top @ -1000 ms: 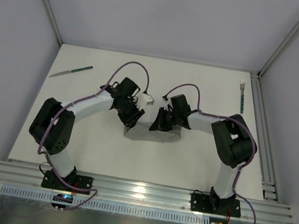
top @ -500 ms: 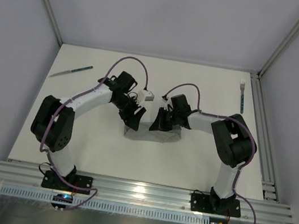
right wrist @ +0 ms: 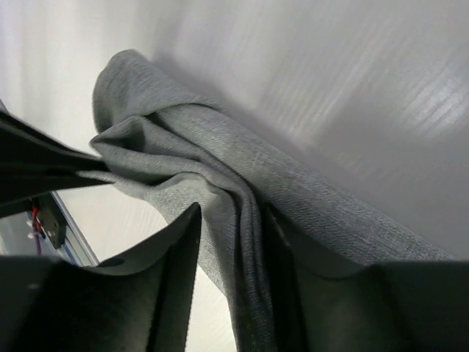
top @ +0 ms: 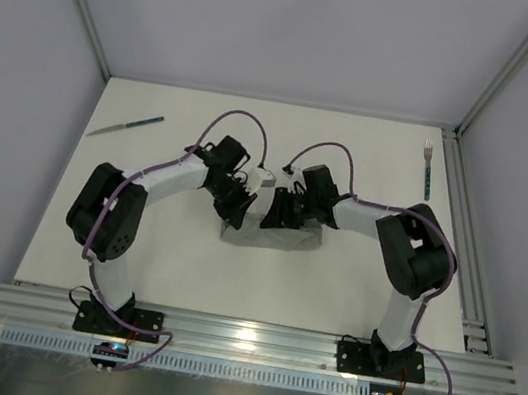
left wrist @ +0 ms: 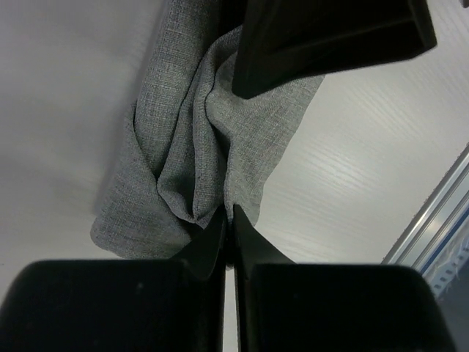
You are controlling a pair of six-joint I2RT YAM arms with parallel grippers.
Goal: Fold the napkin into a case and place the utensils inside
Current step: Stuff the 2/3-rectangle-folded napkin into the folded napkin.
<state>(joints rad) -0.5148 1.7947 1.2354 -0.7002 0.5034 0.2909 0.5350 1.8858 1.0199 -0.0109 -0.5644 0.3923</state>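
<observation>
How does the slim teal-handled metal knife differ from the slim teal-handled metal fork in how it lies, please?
The knife lies slanted at the far left of the white table, blade pointing left; the fork lies almost straight at the far right, tines pointing away. The knife ends in a plain blade, the fork in prongs. Both lie flat, untouched, apart from the grey fabric napkin.

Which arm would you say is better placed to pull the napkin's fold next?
Left, probably: the left gripper is pinched shut on the napkin, while the right gripper has its jaws apart around it.
</observation>
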